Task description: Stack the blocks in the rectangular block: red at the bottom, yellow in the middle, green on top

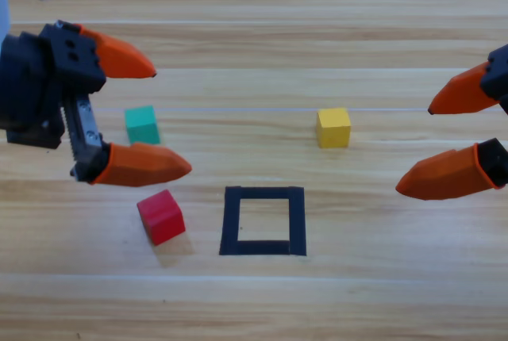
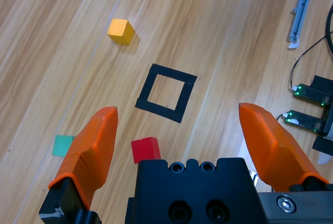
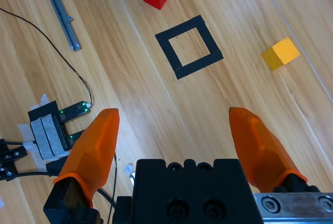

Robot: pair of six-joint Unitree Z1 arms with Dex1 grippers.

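Lying flat on the wooden worktop [image 1: 333, 32], the black tape rectangle [image 1: 263, 220] is hollow, with no cube inside it. The red cube [image 1: 161, 216] sits just left of the rectangle, apart from its tape. The teal-green cube [image 1: 142, 124] stands farther off, up and to the left of the rectangle, beyond the red cube. The yellow cube [image 1: 333, 128] rests above the rectangle and a little to its right, well apart from the other two.

The left gripper [image 1: 155, 119] hangs to the upper left of the rectangle with its orange jaws spread wide and holding nothing; in the high view the green cube shows between them and the red cube lies just below the lower jaw. The right gripper [image 1: 413, 149] waits at the picture's right edge, to the right of the rectangle, jaws likewise spread and empty.
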